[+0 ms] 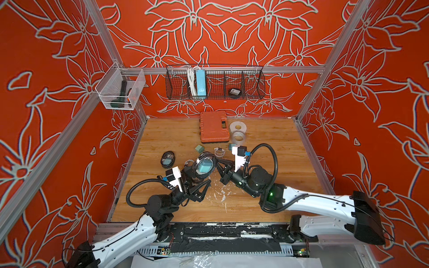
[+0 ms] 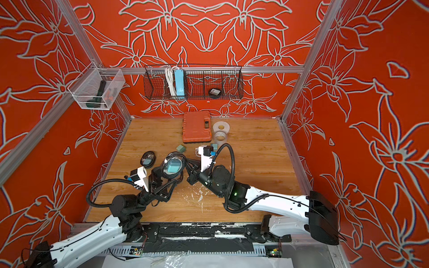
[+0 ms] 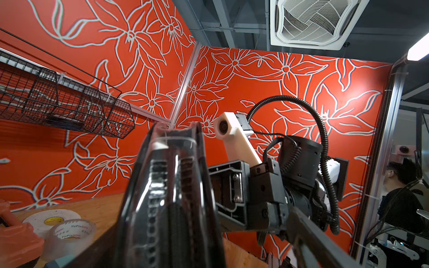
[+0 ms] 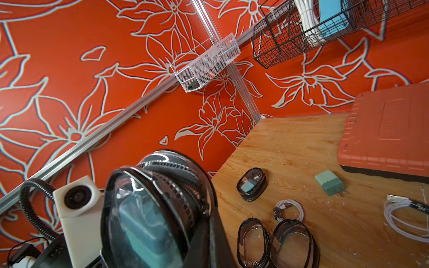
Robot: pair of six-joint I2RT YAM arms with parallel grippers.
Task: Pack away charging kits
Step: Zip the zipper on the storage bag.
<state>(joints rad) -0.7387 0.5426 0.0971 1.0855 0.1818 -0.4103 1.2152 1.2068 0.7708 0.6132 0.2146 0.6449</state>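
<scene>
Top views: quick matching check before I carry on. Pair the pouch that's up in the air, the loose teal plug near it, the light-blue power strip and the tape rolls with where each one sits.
Things:
1. raised pouch
2. loose teal plug
3. power strip
4. tape rolls

Places:
A. standing in the black wire basket on the back wall
B. on the bare table, in front of the orange case
C. lifted off the table, a teal plug inside
D. on the table, right beside the orange case

Pairs: 1-C, 2-B, 3-A, 4-D
</scene>
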